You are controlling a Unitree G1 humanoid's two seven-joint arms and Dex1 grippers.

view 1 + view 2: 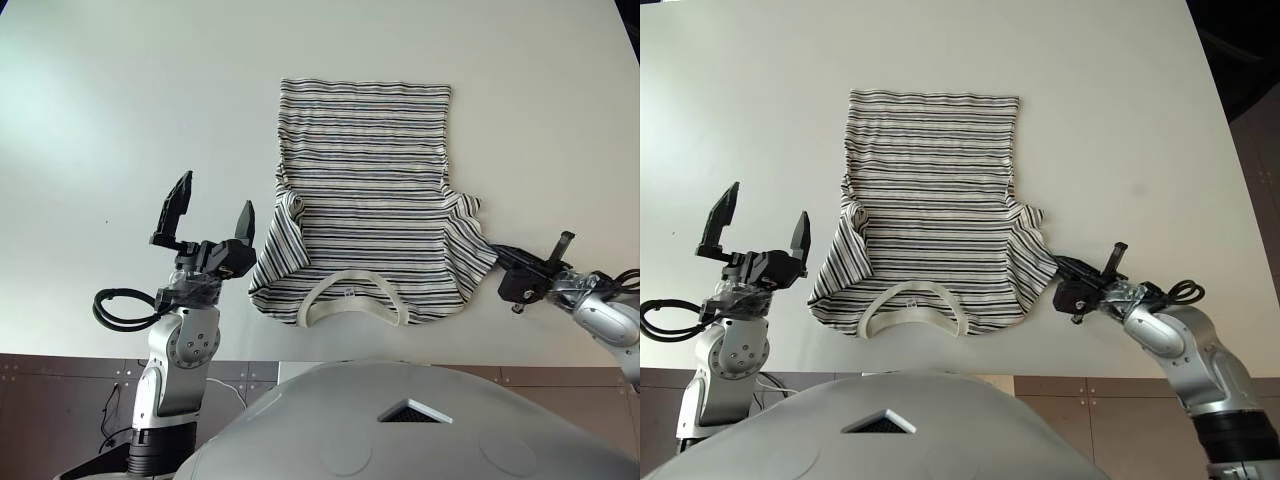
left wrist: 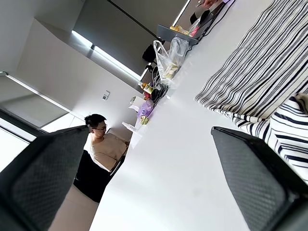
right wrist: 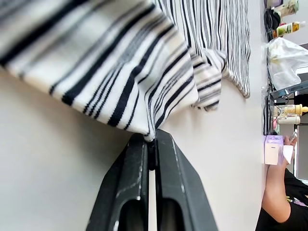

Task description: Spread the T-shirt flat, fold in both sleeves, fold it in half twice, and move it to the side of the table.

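Observation:
The striped T-shirt [image 1: 365, 200] lies on the white table [image 1: 120, 100], its white collar [image 1: 355, 300] nearest me and its hem at the far side. The left sleeve is bunched inward along the body; the right sleeve points outward. My left gripper [image 1: 215, 195] is open, fingers pointing up, just left of the shirt's left shoulder and apart from it; in the left wrist view the left gripper [image 2: 149, 134] has bare table between its fingers and the T-shirt [image 2: 260, 72] beside it. My right gripper [image 1: 505, 255] is shut on the edge of the right sleeve, and the right gripper [image 3: 151, 137] pinches the striped cloth [image 3: 120, 57].
The table's front edge [image 1: 90, 352] runs just behind both grippers. Wide bare table lies left, right and beyond the shirt. A plastic bag [image 2: 168, 57] and small bottles [image 3: 288, 110] stand off past the table's far side.

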